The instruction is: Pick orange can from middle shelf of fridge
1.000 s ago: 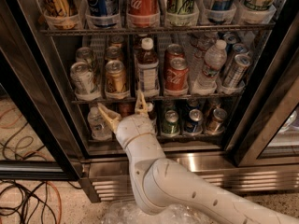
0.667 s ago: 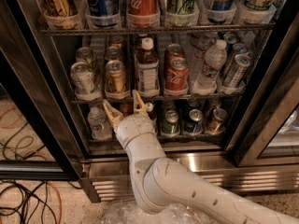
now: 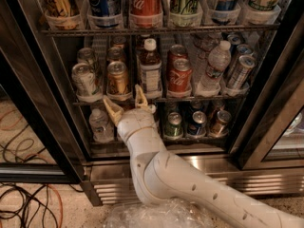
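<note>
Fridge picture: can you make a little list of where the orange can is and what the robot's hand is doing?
place: fridge
orange can: upright on the middle shelf, front row, second from left
left neighbour: pale can
right neighbour: bottle with white cap
gripper: open, holding nothing, at the shelf's front edge just below the orange can
</note>
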Tool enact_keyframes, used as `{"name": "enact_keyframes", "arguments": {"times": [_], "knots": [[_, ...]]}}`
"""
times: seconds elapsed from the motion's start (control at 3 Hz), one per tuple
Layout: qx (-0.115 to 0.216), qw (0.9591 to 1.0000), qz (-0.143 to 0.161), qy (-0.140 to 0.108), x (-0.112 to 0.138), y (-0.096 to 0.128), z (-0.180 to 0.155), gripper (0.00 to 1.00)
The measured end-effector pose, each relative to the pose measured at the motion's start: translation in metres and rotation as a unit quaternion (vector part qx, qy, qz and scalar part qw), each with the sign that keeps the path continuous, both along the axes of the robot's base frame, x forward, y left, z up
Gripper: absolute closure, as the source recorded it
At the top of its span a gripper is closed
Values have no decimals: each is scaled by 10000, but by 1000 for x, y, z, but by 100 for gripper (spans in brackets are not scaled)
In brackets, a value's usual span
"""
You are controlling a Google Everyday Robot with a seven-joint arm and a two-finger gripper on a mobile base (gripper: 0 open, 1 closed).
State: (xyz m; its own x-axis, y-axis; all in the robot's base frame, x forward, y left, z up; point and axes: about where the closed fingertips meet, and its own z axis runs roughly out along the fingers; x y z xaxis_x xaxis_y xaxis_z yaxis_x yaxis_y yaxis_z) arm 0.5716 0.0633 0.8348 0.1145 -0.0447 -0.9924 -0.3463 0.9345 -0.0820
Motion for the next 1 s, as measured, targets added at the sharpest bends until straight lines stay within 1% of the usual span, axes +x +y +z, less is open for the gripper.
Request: {"name": "enact_keyframes", "arguments": {"times": [0.33, 0.67, 1.0], "knots": [[-2, 10000, 24, -9, 13, 4, 2, 34], [-5, 10000, 63, -12, 26, 10, 3, 38], [-16, 10000, 81, -14, 39, 16, 3, 38]]}}
